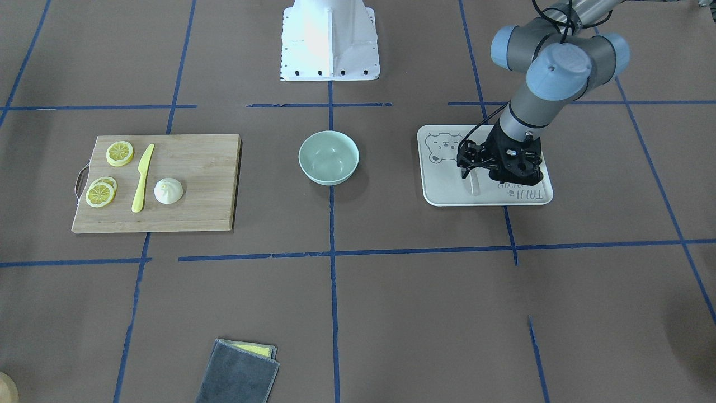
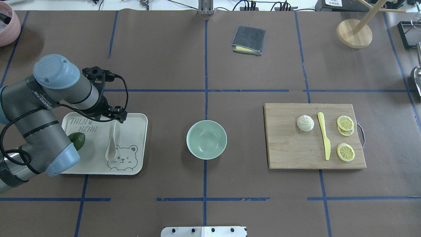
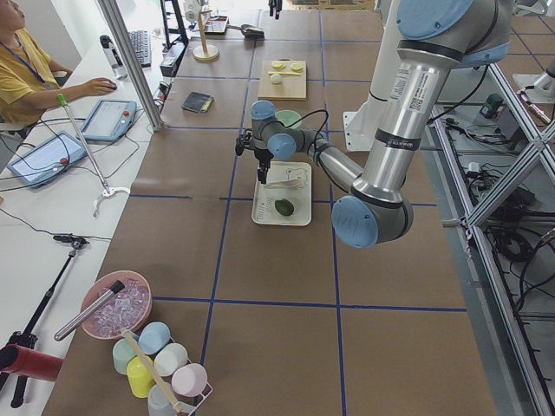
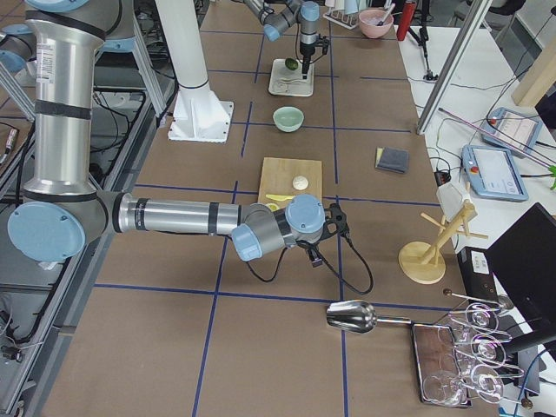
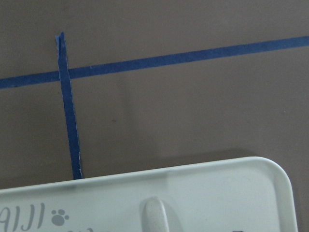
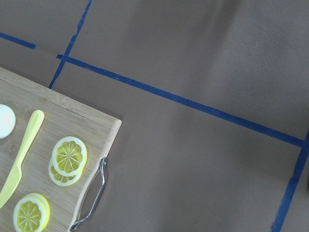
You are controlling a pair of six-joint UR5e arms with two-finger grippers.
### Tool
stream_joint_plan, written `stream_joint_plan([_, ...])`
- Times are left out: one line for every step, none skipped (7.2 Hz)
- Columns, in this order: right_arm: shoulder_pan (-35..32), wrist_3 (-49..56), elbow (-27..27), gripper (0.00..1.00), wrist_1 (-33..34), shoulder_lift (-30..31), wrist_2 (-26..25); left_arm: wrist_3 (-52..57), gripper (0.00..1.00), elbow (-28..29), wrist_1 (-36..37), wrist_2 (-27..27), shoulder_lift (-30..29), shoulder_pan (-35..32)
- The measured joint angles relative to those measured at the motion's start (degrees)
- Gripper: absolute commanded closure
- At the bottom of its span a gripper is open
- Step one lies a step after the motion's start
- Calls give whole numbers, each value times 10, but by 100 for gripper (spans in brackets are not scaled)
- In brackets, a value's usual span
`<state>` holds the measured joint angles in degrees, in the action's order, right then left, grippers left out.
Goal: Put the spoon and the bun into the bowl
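Note:
The pale spoon (image 2: 111,146) lies on a cream bear tray (image 2: 131,131), scoop toward the robot. My left gripper (image 2: 117,117) is low over the handle's far end and looks open, its jaws on either side of the handle. The left wrist view shows the handle tip (image 5: 154,215) lying on the tray. The mint-green bowl (image 2: 206,139) stands empty at the table's middle. The white bun (image 2: 305,123) sits on a wooden cutting board (image 2: 289,151) on the right. My right gripper (image 4: 335,219) shows only in the exterior right view, beyond the board; it is open.
A green avocado (image 2: 78,140) lies on the tray beside my left arm. A yellow knife (image 2: 324,140) and lemon slices (image 2: 345,123) share the board with the bun. A folded grey cloth (image 2: 249,39) and a wooden stand (image 2: 354,33) are at the far side.

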<state>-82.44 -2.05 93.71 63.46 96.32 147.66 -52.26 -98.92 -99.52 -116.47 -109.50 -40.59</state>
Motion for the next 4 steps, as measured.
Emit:
stream_joint_plan([0,0,0,0,0,-1,0,-3,26,8,4,0,-3,4])
stream_joint_plan([0,0,0,0,0,-1,0,-4,30,14,5,-2,-3,6])
stream_joint_plan([0,0,0,0,0,-2,0,-8,30,18,5,-8,-3,7])
stream_joint_plan([0,0,1,0,0,-2,0,-16,30,19,6,-19,-3,7])
